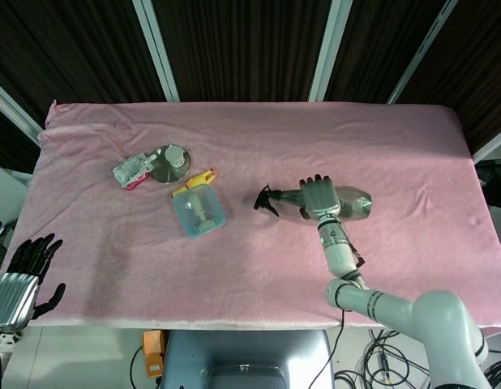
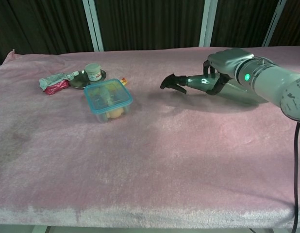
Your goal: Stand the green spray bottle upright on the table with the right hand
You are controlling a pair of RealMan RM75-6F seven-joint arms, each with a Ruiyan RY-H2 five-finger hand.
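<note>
Right hand (image 2: 222,65) wrapped around the neck of the green spray bottle (image 2: 198,81), fingers curled over it. Bottle is lying roughly horizontal, black trigger head (image 1: 267,199) pointing to 9 o'clock and raised off the pink cloth in the chest view; whether its base end at 3 o'clock touches the cloth I can't tell, the hand and forearm cover it. Not upright yet.

Containers: clear blue lidded box (image 1: 199,210) at about 9 o'clock from the bottle, well apart. Something pale and yellowish inside, can't make out what through the lid. A yellow item (image 1: 197,179) pokes out just behind it at 12 o'clock, mostly hidden. Round metal dish (image 2: 81,79) further out at 10 o'clock holds a small white jar (image 2: 93,72); crumpled tube or packet (image 1: 132,170) touches the dish's 9 o'clock side.

Left hand (image 1: 22,277) sits off the desk (image 1: 250,267) at the lower left corner of the head view, holding nothing, fingers loosely apart; not seen in the chest view.
</note>
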